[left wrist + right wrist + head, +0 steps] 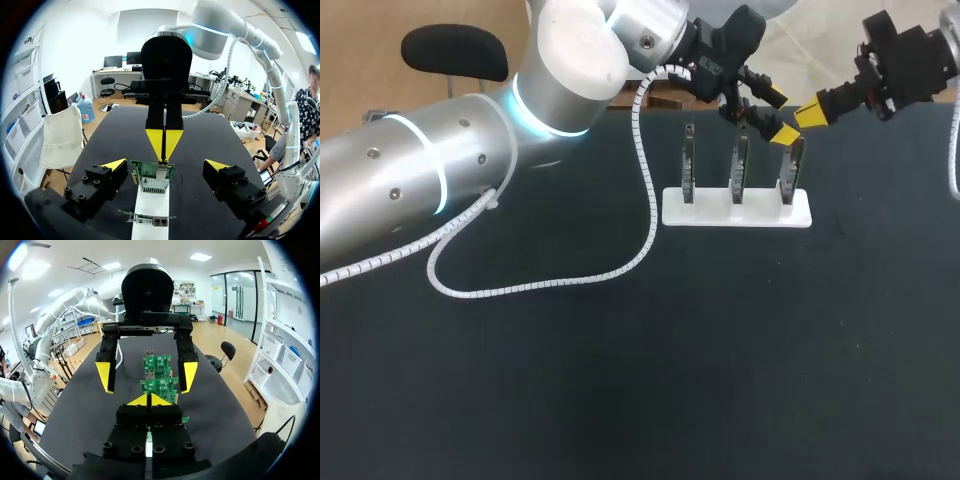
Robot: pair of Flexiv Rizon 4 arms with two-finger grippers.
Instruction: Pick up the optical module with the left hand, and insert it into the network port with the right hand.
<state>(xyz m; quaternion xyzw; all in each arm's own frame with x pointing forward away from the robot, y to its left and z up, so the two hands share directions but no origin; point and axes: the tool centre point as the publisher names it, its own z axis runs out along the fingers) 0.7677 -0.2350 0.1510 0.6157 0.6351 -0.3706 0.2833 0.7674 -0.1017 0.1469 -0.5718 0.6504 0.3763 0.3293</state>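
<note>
The card (150, 176), likely light, stiff and fragile, wants edge holds; left claw (166, 165) gapes wide around it, right claw (149, 400) is pinched closed.

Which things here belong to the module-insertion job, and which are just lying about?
Job: three circuit cards upright in the white rack; left gripper, open, fingers either side of them; right gripper, shut, by the end card. No optical module is discernible.
Lying about: only the spiral-wrapped cable trailing from the left arm across the table.
</note>
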